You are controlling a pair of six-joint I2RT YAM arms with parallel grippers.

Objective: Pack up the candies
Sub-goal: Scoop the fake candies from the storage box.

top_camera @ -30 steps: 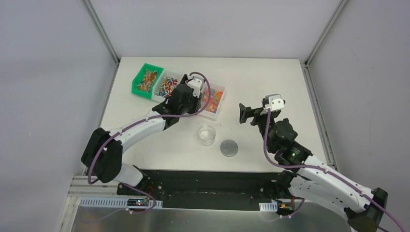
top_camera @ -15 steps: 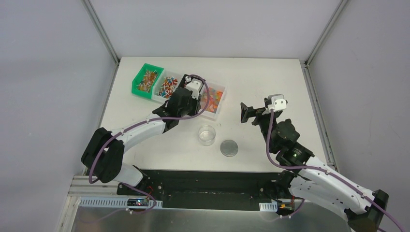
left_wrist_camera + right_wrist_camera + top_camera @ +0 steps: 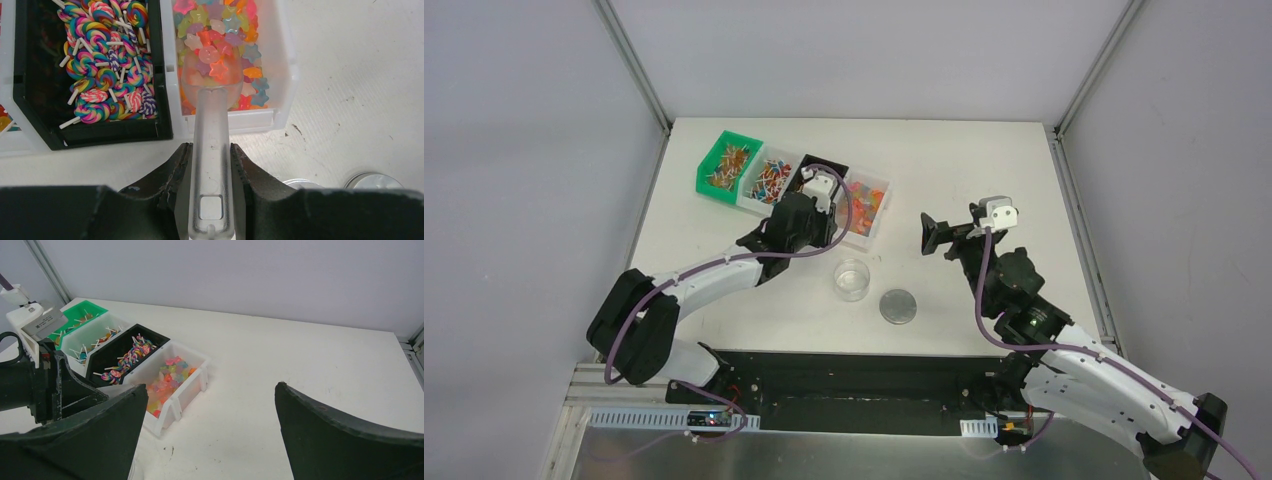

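Left claw (image 3: 210, 155) clamped tight on handle of clear scoop (image 3: 210, 120). Scoop bowl ahead of claw, loaded with star-shaped candies (image 3: 212, 55), over near end of white bin (image 3: 282, 65) holding more. Black bin (image 3: 20, 90) of lollipops (image 3: 105, 60) ahead-left of claw. Right claw (image 3: 211, 390) spread wide, empty, above tabletop (image 3: 300, 345). Clear jar (image 3: 852, 279), grey lid (image 3: 898, 305) between claws, nearer arm bases.

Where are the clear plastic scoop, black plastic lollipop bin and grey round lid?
clear plastic scoop (image 3: 210, 125): left wrist view, on its handle.
black plastic lollipop bin (image 3: 120, 134): left wrist view, near wall.
grey round lid (image 3: 898, 306): top view, centre.
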